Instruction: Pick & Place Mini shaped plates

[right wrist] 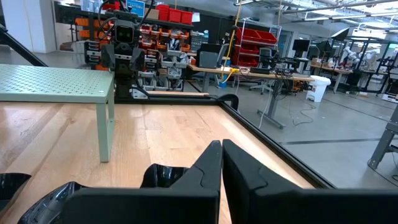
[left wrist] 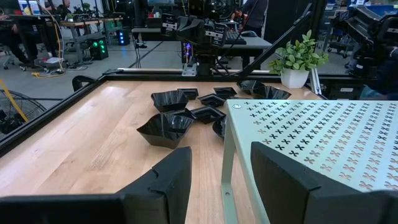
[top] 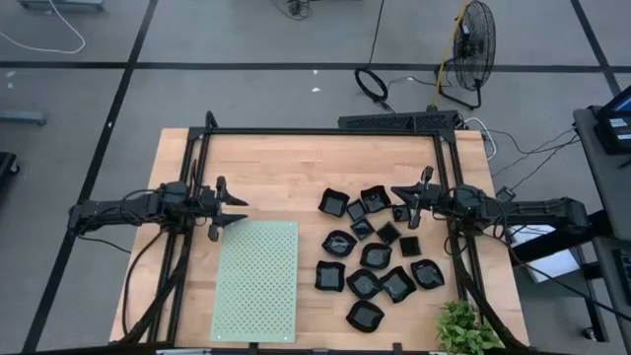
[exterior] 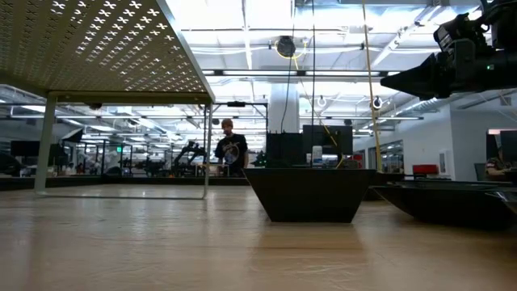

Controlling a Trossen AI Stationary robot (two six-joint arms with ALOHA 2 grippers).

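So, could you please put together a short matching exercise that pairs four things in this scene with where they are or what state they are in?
Things:
1. left gripper
2. right gripper
3. mini shaped plates
4. potted plant

Places or states:
A. clustered on the table's right half
B. open, at the green stand's far corner
C. at the table's near right corner
D. shut, above the plates

Pairs: 1-B, 2-D, 3-A, 4-C
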